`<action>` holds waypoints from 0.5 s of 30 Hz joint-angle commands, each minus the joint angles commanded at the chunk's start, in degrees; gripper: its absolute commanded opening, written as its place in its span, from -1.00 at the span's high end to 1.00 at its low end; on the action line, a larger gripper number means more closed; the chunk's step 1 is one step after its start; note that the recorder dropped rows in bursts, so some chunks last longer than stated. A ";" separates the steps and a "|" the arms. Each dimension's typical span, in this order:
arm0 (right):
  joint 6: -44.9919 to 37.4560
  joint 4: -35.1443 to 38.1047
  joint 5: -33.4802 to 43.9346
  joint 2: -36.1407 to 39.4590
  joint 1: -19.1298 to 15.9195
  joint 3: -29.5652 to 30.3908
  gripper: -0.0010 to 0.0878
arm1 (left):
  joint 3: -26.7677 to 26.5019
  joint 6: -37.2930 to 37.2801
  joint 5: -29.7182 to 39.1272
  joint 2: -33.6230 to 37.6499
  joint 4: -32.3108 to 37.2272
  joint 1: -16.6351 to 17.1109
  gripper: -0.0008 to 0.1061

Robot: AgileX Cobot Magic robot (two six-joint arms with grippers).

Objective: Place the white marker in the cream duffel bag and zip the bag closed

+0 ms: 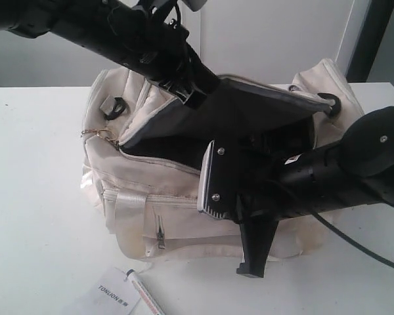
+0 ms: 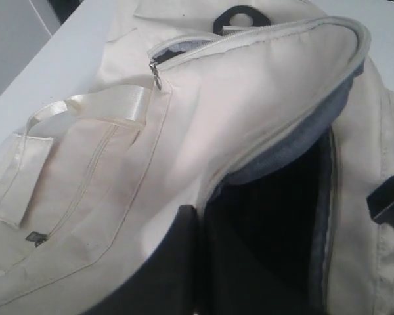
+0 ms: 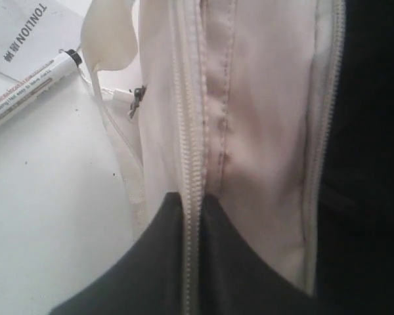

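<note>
Marker (image 3: pixel 33 82) lies on table (image 1: pixel 39 197) outside open bag (image 1: pixel 138 216), so putting in and zipping remain; left gripper (image 1: pixel 187 95) and right gripper (image 3: pixel 192 200) each pinch its rim

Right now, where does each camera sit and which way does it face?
Exterior view: off the arms, facing the open cream duffel bag on the table; shows both arms, left hand at the flap, right hand in front.
Left wrist view: above the bag, looking into its dark opening; both fingers show.
Right wrist view: over the bag's front, looking along a zip; dark fingers show.
Shared: exterior and right wrist both show the white marker beside the TONLION tag.
</note>
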 joint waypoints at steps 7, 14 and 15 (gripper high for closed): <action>2.33 0.00 1.54 -0.77 0.00 0.00 0.98 | 0.00 0.00 -9.63 0.10 1.47 0.00 0.99; 2.33 0.00 1.99 -4.00 0.00 0.00 0.98 | 0.00 0.00 -18.55 0.10 1.47 0.00 0.99; 2.33 0.00 1.99 -4.49 0.00 0.00 0.98 | 0.00 0.00 -19.55 0.10 1.47 0.00 0.99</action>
